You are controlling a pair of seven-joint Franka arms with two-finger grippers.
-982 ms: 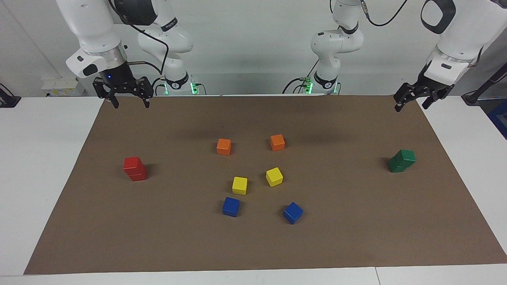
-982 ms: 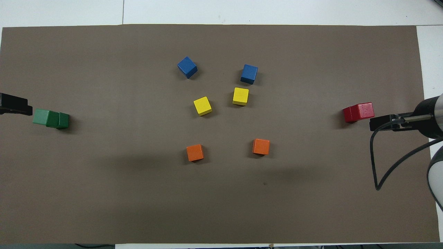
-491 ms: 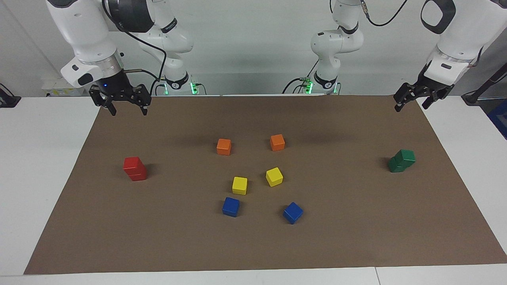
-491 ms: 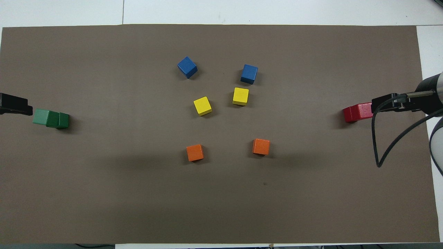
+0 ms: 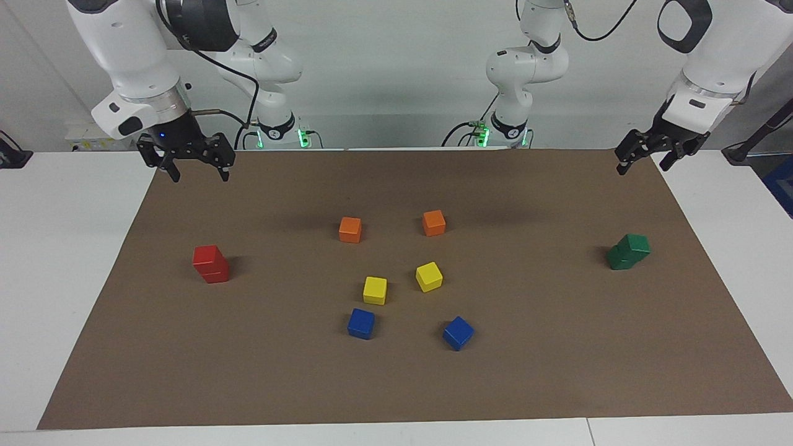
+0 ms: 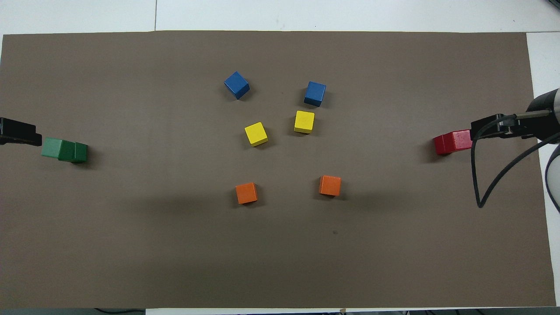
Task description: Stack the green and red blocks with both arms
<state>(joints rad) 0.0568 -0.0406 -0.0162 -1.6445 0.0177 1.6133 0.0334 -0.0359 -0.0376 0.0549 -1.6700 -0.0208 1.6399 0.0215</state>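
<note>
Two red blocks point(image 5: 210, 264) stand stacked one on the other toward the right arm's end of the mat; the stack also shows in the overhead view point(image 6: 453, 142). Two dark green blocks point(image 5: 628, 252) stand stacked, the top one slightly askew, toward the left arm's end; this stack also shows in the overhead view point(image 6: 65, 150). My right gripper point(image 5: 200, 175) hangs open and empty in the air over the mat's edge, well clear of the red stack. My left gripper point(image 5: 643, 163) hangs open and empty over the mat's edge, clear of the green stack.
A brown mat point(image 5: 396, 384) covers the table. In its middle lie two orange cubes point(image 5: 350, 229) point(image 5: 433, 223), two yellow cubes point(image 5: 375, 290) point(image 5: 429, 276) and two blue cubes point(image 5: 361, 323) point(image 5: 458, 332). White table borders the mat at both ends.
My right gripper has drifted slightly along the mat's edge. My left gripper has barely moved. No block has moved.
</note>
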